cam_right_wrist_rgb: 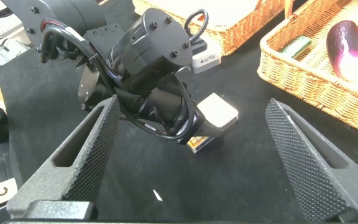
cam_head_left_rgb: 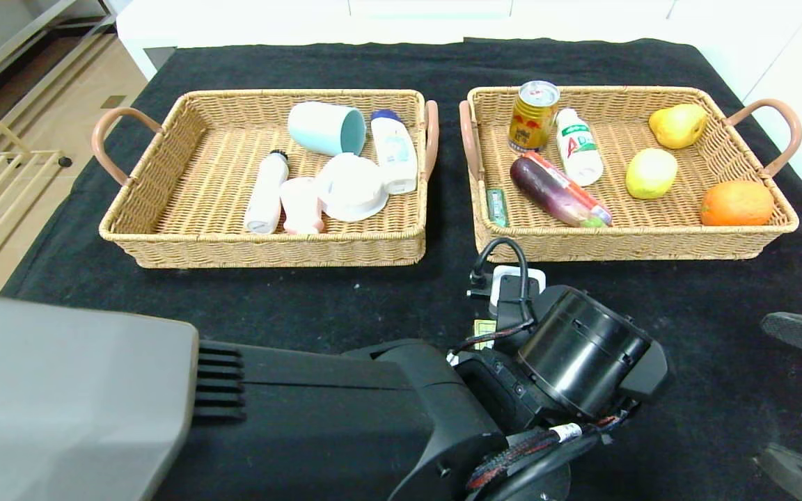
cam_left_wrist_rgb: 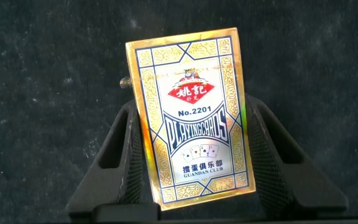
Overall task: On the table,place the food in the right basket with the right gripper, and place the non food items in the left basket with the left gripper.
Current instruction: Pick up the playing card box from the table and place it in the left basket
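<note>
Playing-card box (cam_left_wrist_rgb: 192,118) lies on the black table (cam_head_left_rgb: 303,299) between the left gripper (cam_left_wrist_rgb: 194,155) pads — clamped across its short sides, long axis pointing forward; right gripper (cam_right_wrist_rgb: 197,155) waits wide open nearby.

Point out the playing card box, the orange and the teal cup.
playing card box (cam_left_wrist_rgb: 194,115), left wrist view, middle of its printed face
orange (cam_head_left_rgb: 736,202), head view, centre of the fruit
teal cup (cam_head_left_rgb: 324,128), head view, its side wall
</note>
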